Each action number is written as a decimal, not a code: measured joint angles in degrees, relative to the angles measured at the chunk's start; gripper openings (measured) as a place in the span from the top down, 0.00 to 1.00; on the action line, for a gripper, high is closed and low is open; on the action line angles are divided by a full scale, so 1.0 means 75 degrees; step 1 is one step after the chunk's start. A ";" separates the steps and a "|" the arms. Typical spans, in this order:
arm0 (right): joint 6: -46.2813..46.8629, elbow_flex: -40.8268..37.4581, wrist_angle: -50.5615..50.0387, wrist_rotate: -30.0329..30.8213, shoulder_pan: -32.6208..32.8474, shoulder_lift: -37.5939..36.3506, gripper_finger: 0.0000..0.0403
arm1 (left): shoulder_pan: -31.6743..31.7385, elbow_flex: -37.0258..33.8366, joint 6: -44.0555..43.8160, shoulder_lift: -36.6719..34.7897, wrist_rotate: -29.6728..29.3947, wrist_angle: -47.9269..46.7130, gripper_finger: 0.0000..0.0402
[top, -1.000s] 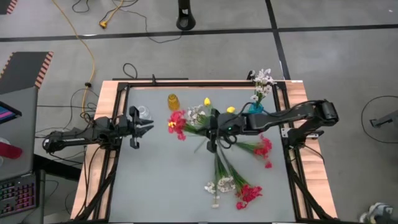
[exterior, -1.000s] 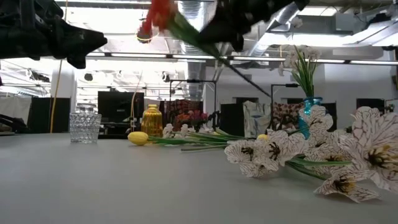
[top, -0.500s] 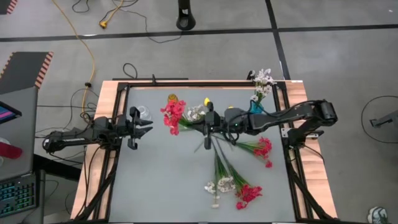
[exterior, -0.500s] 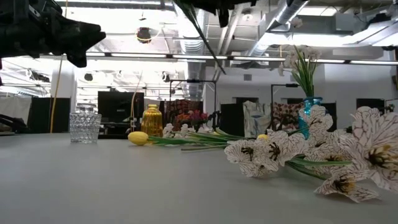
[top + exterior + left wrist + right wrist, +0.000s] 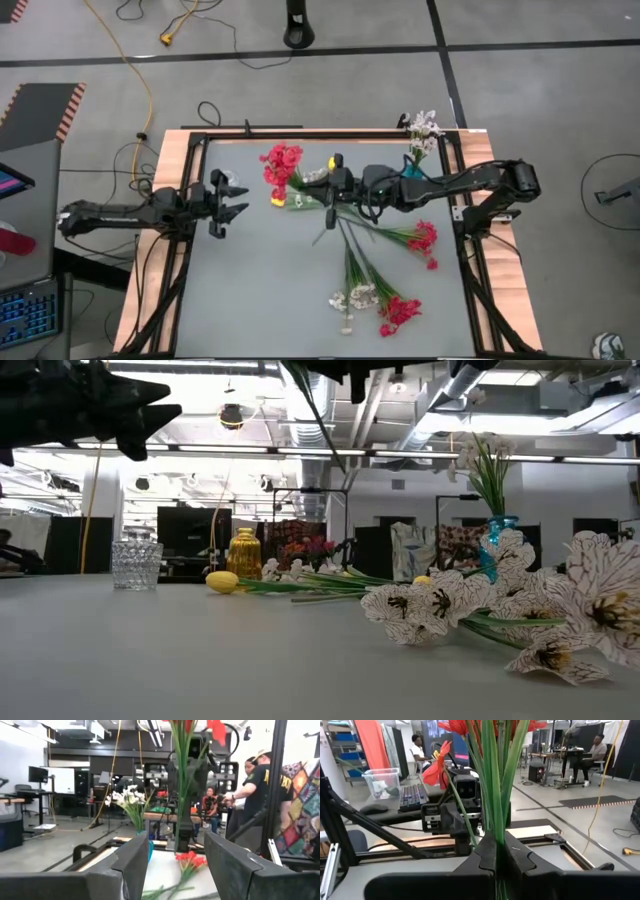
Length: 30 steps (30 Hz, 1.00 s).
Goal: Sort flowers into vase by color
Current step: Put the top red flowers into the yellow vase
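Note:
My right gripper (image 5: 335, 188) hangs over the table's middle, shut on a red flower spray (image 5: 282, 165). Its blossoms stand above the far-left vases. My left gripper (image 5: 238, 198) waits open at the table's left, facing the spray, with nothing between its fingers (image 5: 135, 865). A clear glass vase (image 5: 136, 565), a yellow vase (image 5: 244, 553) and a blue vase (image 5: 497, 530) stand along the far side. White flowers (image 5: 422, 130) stick up out of the blue vase. More red flowers (image 5: 425, 238), white flowers (image 5: 355, 297) and a yellow bud (image 5: 222, 582) lie flat on the table. My right gripper pinches the spray's bundle of green stems (image 5: 495, 827) between its two fingers, below the blossoms. The fingers lie level, pointing toward the table's left, across the stems. The spray is lifted clear and stands nearly upright, blossoms up, its stem tail (image 5: 325, 430) slanting down below the fingers.
Loose flowers cover the middle and near right of the table, with large white blossoms (image 5: 450, 605) close to the low camera. A black frame (image 5: 200, 140) borders the table. People stand in the room beyond the table.
My right gripper has risen and tipped from pointing downward to level. The red spray swung up with it, and its blossoms moved toward the far-left vases. My left gripper has opened wider and tipped slightly upward.

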 joint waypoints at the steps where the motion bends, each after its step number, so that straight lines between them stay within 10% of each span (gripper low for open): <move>1: 0.0001 -0.0001 -0.0010 -0.0009 -0.0003 0.0000 0.91 | 0.0000 0.0000 0.0000 0.0212 0.0000 0.0281 0.56; 30: 0.0002 -0.0001 0.0015 -0.0035 -0.0006 0.0000 0.91 | -0.0001 0.3476 0.0488 0.6635 0.0179 0.1577 0.57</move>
